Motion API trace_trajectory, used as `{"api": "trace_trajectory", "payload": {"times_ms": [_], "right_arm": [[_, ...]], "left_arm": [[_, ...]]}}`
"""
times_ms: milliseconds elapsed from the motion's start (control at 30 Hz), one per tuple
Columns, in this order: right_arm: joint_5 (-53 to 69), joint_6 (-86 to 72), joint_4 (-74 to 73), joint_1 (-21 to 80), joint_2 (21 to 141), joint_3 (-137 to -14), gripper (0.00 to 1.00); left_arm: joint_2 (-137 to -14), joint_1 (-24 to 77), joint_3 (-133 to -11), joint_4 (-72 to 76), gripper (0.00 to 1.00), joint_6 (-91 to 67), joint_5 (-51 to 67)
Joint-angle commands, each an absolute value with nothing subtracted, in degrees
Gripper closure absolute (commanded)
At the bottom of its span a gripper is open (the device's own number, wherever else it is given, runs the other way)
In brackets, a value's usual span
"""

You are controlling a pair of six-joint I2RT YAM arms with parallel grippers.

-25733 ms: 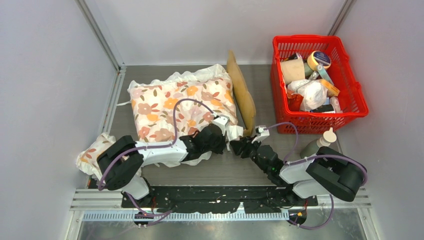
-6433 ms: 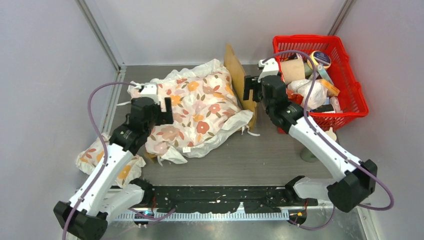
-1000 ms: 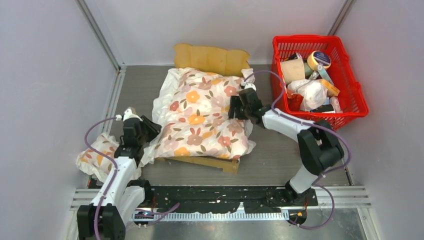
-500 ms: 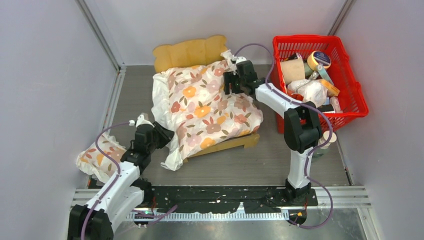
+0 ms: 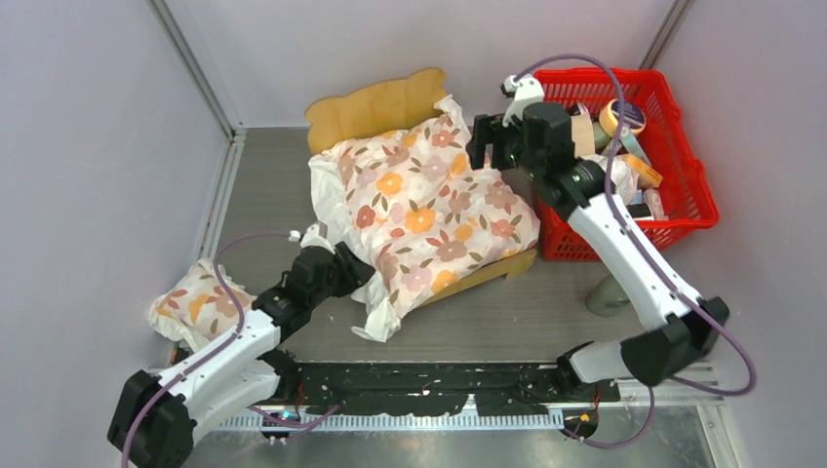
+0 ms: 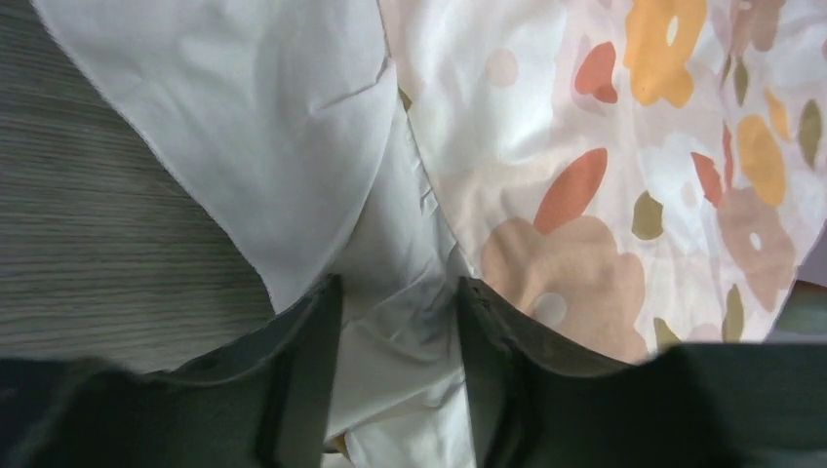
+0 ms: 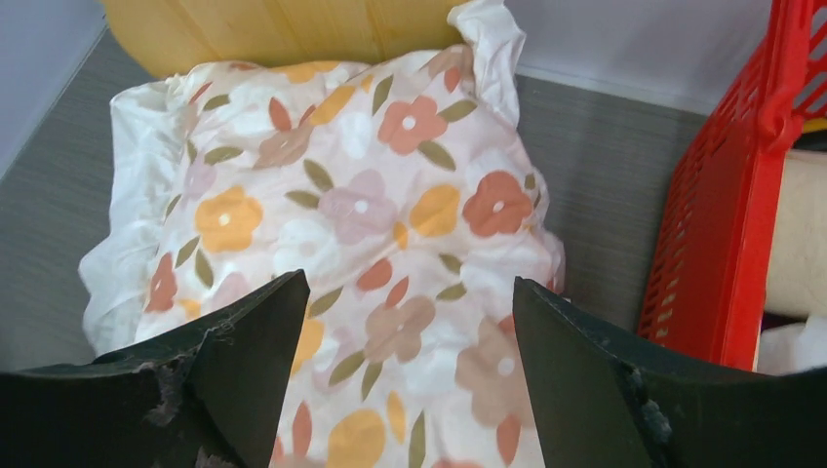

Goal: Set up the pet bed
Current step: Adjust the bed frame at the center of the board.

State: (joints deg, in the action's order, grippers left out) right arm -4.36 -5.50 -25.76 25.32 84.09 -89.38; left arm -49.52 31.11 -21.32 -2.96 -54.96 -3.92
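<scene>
The pet bed lies aslant mid-table: its scalloped light-wood headboard (image 5: pixel 375 102) (image 7: pixel 283 29) stands at the back and a foot rail (image 5: pixel 488 276) shows at the front right. A white floral cushion (image 5: pixel 434 210) (image 7: pixel 361 224) (image 6: pixel 605 146) covers its sleeping surface. My left gripper (image 5: pixel 354 268) (image 6: pixel 398 292) is at the cushion's near-left corner, jaws apart, with the white frill lying loose between them. My right gripper (image 5: pixel 485 144) (image 7: pixel 410 292) hangs open above the cushion's far right corner, holding nothing.
A red basket (image 5: pixel 683 185) (image 7: pixel 722 244) full of odds and ends stands at the back right, close against the bed. A small floral pillow (image 5: pixel 195 302) lies at the near left by the wall. A grey bottle (image 5: pixel 610 292) stands near the right arm's base.
The bed with its cushion has swung further right, toward the basket. My right gripper rose off the cushion's corner. My left gripper followed the frill rightward and its jaws widened.
</scene>
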Motion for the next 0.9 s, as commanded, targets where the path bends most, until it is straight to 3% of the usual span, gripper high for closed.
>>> {"api": "trace_trajectory", "payload": {"times_ms": [0,100,200,467,600,867], "right_arm": [[-3.8,-10.5,-27.3,29.8,74.4,-78.9,0.18],[-4.9,-14.6,-27.6,34.8,68.6,-70.4,0.19],[-6.2,-19.9,-27.7,40.6,63.1,-64.2,0.2],[-5.8,-28.9,-29.9,48.1,52.0,-48.6,0.22],[-3.1,-29.9,-28.1,48.6,46.3,-43.4,0.22],[-3.5,-30.5,-30.9,49.5,42.8,-40.9,0.23]], "left_arm": [[-47.5,33.6,-29.8,-17.8,0.44,-49.7,-12.3],[-44.3,31.5,-34.5,-22.1,0.34,-41.6,-19.2],[-44.5,25.6,-39.6,-20.3,0.32,-33.3,-17.5],[-66.8,5.1,-61.0,-13.3,0.28,-5.8,11.9],[-79.4,-4.1,-72.9,-9.9,0.3,-4.1,28.0],[-96.4,-9.5,-81.1,12.0,0.3,-5.6,41.9]]}}
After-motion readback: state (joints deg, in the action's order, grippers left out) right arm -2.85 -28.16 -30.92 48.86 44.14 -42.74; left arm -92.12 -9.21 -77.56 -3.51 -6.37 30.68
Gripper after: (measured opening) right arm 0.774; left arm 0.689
